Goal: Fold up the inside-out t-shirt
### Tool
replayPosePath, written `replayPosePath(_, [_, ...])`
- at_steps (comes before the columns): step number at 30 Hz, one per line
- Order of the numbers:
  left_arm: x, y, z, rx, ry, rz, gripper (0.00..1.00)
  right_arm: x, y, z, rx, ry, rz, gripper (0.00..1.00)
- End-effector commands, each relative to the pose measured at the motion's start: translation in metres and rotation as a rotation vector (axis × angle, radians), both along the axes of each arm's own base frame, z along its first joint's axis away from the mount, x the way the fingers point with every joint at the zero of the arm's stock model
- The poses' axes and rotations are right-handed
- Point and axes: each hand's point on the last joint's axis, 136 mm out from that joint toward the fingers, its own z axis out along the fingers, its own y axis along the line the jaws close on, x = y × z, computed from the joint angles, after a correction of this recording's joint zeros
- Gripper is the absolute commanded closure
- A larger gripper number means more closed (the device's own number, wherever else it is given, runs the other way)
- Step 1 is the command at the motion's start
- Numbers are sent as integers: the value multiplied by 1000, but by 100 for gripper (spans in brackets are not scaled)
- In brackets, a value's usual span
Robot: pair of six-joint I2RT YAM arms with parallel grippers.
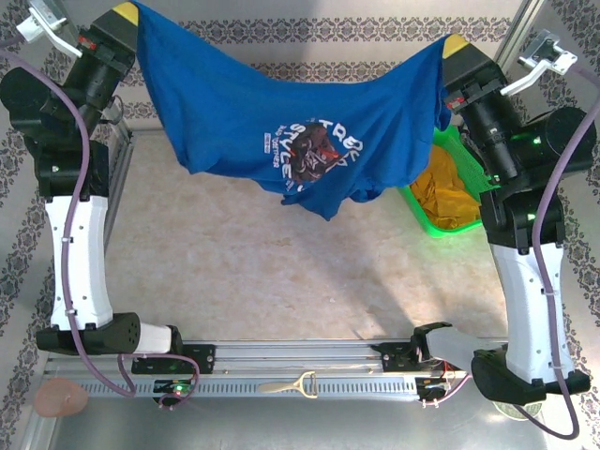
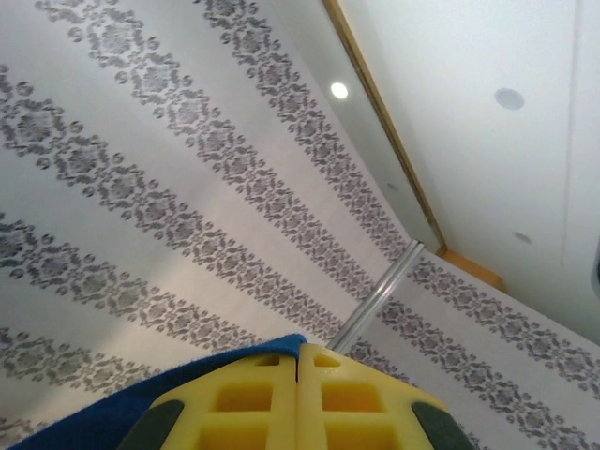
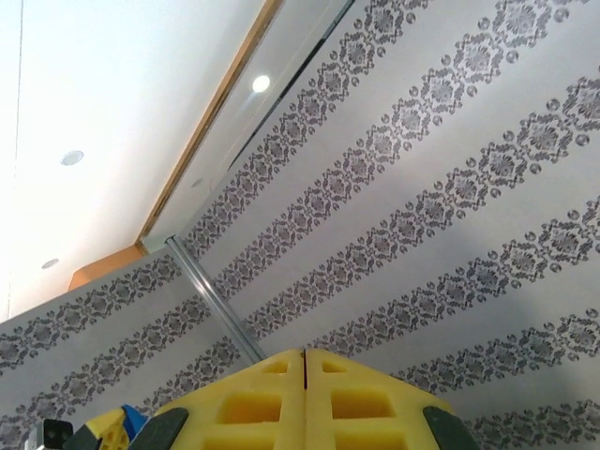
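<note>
Both arms reach up high, one on each side of the table (image 1: 234,262). Each white arm runs from its base at the near edge toward the far side, then bends at a black joint and turns in toward the middle. The wrist cameras look up at the patterned wall and the white ceiling, so the fingers point upward.

The left end effector (image 1: 125,13) is at the top left corner of the top view. Its yellow fingers are pressed tight together, with a top corner of the blue t-shirt (image 1: 253,112) pinched between them. In the left wrist view the two yellow fingers of that end effector (image 2: 298,361) meet with no gap, and the blue cloth (image 2: 103,417) spills out beside them on the left.

The right end effector (image 1: 456,45) is up at the top right. Its yellow fingers (image 3: 305,361) are also squeezed flat together, and in the top view the other top corner of the t-shirt ends right at its tip.

The t-shirt hangs in the air between the two arms, spread wide, over the far half of the table. It sags in the middle. A white and dark print faces the top camera.

A green basket (image 1: 433,225) sits at the right side of the table, beside the right arm. A mustard-yellow garment (image 1: 448,192) lies bunched up inside it. The hanging t-shirt covers part of the basket from the top camera.
</note>
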Motion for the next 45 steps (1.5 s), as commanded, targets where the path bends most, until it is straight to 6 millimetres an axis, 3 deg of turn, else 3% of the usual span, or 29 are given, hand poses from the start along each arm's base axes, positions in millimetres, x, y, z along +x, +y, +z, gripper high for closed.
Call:
replayPosePath(1, [85,10,-114,7,340,29,100,40,2,-35,-27,90,-36,100])
replayPosePath(5, [120,10,-166,-5,471,-20,100,68,11,-65,-32,170,-7,100])
replayPosePath(8, [133,8,-173,3,493,-40,100,81,18,-70,-47,193,30,100])
replayPosePath(14, [149,9,-142,13,448,-41,100,89,23,-41,-72,140,58,100])
replayPosePath(21, [147,12,-86,22,332,-18,100,75,16,17,-62,9,56,100])
replayPosePath(23, [143,12,-84,46,335,-11,100,71,19,22,-64,-3,73,100])
replayPosePath(25, [139,8,-95,73,367,-21,100,67,26,14,-79,9,95,100])
replayPosePath(27, [138,5,-130,98,447,-33,100,64,37,-9,-93,51,120,100])
replayPosePath(30, [121,4,-204,92,560,-35,100,59,64,-81,-127,179,168,100])
replayPosePath(33, [86,6,-296,97,724,-14,100,43,102,-180,-186,356,246,100])
replayPosePath(35, [54,4,-359,113,851,-12,100,20,132,-260,-231,502,317,100])
replayPosePath(37, [20,4,-409,125,957,-5,100,-8,154,-336,-299,644,359,100])
replayPosePath(38, [2,5,-431,143,1009,13,100,-26,165,-364,-332,694,385,100])
replayPosePath(41, [-33,15,-464,208,1093,79,100,-69,175,-432,-436,825,404,100])
replayPosePath(42, [-38,18,-467,222,1095,103,93,-75,171,-442,-450,851,385,83])
replayPosePath(43, [-40,22,-468,239,1095,125,77,-76,163,-448,-454,869,351,60])
replayPosePath(44, [-40,26,-466,250,1092,148,61,-73,152,-449,-457,876,301,44])
replayPosePath(45, [-36,28,-463,262,1082,161,51,-68,141,-447,-453,877,255,37])
